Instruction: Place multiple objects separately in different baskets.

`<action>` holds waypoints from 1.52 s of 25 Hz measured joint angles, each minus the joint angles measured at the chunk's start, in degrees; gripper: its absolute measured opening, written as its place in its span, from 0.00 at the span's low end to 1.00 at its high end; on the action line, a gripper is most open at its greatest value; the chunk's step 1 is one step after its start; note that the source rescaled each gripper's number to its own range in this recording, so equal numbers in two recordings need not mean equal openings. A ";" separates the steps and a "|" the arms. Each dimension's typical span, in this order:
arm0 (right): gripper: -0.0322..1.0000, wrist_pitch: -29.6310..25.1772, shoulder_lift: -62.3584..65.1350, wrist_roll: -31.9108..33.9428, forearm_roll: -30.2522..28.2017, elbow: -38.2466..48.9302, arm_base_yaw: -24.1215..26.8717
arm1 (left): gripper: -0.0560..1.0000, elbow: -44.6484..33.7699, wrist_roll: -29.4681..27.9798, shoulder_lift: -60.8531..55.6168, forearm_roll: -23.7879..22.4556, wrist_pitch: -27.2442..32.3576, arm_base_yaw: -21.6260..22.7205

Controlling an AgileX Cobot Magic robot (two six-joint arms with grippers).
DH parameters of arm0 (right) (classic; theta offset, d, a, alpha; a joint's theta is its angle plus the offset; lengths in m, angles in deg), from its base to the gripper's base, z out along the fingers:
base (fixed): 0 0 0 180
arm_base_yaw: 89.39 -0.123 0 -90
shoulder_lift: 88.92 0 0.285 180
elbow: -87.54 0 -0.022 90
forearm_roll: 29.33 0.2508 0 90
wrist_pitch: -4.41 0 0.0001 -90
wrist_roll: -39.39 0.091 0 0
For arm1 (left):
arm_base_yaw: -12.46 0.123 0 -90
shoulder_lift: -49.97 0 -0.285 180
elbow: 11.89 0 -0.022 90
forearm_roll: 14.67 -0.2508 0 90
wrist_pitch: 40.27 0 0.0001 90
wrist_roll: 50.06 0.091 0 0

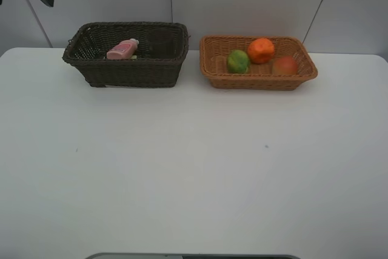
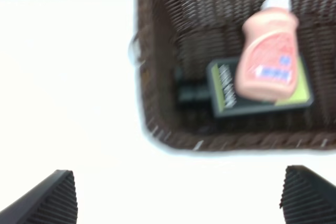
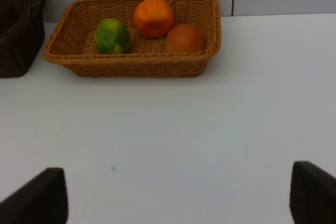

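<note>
White counter bare of loose items: tangerine, green-yellow fruit and red-orange fruit lodged in tan basket, pink bottle atop grey pump bottle in dark basket, cup possibly hidden; left gripper and right gripper spread wide, nothing held; sorting judged nearly done.

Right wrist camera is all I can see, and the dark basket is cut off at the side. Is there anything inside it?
Observer: Yes, a pink bottle lies on its side in the dark brown basket.
Operator: Is it all alone in there?
Observer: No. It rests on top of a dark grey bottle that lies flat under it.
Operator: Is the left gripper holding something?
Observer: No. The left gripper is open and empty, over the table just outside that basket.
</note>
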 joint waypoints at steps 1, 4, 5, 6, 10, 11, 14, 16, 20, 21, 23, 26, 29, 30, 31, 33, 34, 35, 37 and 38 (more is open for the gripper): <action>0.89 0.00 0.00 0.00 0.00 0.00 0.00 | 0.99 -3.83 0.09 -4.69 0.07 -0.44 1.00; 0.89 0.00 0.00 0.00 0.00 0.00 0.00 | 0.99 -13.71 0.30 -18.11 0.24 -1.08 2.73; 0.89 0.00 0.00 0.00 0.00 0.00 0.00 | 0.99 -16.66 0.35 -22.75 0.35 -1.08 2.97; 0.89 0.00 0.00 0.00 0.00 0.00 0.00 | 0.99 -19.26 0.50 -27.35 0.70 -1.02 3.10; 0.89 0.00 0.00 0.00 0.00 0.00 0.00 | 0.99 -25.51 1.74 -43.37 3.49 2.66 3.16; 0.89 0.00 0.00 0.00 0.00 0.00 0.00 | 1.00 -26.44 2.29 -46.33 4.51 4.72 3.16; 0.89 0.00 0.00 0.04 0.00 0.00 0.00 | 1.00 -27.71 2.67 -55.18 7.41 11.08 3.16; 0.89 0.00 0.00 0.04 0.00 0.00 0.00 | 1.00 -27.93 2.78 -60.73 8.14 14.51 3.16; 0.89 0.00 0.00 0.04 0.00 0.00 0.00 | 1.00 -27.93 2.88 -69.62 8.69 20.22 3.16; 0.89 0.00 0.00 0.04 0.00 0.00 0.00 | 1.00 -27.93 2.88 -71.15 8.69 21.66 3.16; 0.89 0.00 0.00 0.04 0.00 0.00 0.00 | 1.00 -28.13 2.88 -74.46 8.84 23.81 3.16; 0.89 0.00 0.00 0.04 0.00 0.00 0.00 | 1.00 -30.13 2.88 -79.38 9.23 25.72 3.16; 0.89 0.00 0.00 0.04 0.00 0.00 0.00 | 1.00 -33.46 3.93 -84.74 9.49 25.86 3.16; 0.89 0.00 0.00 0.04 0.00 0.00 0.00 | 1.00 -34.43 4.64 -85.86 9.62 25.86 3.16; 0.89 0.00 0.00 0.04 0.00 0.00 0.00 | 1.00 -35.26 5.49 -86.27 9.75 25.86 3.16; 0.89 0.00 0.00 0.04 0.00 0.00 0.00 | 1.00 -36.72 6.73 -86.34 10.64 25.86 3.28; 0.89 0.00 0.00 0.04 0.00 0.00 0.00 | 1.00 -37.47 7.19 -86.34 11.21 25.86 3.33; 0.89 0.00 0.00 0.04 0.00 0.00 0.00 | 1.00 -38.15 7.44 -86.34 11.76 25.78 3.33; 0.89 0.00 0.00 0.04 0.00 0.00 0.00 | 1.00 -39.99 7.98 -86.40 12.77 24.72 3.33; 0.89 0.00 0.00 0.04 0.00 0.00 0.00 | 1.00 -41.12 7.98 -86.40 13.19 23.50 3.33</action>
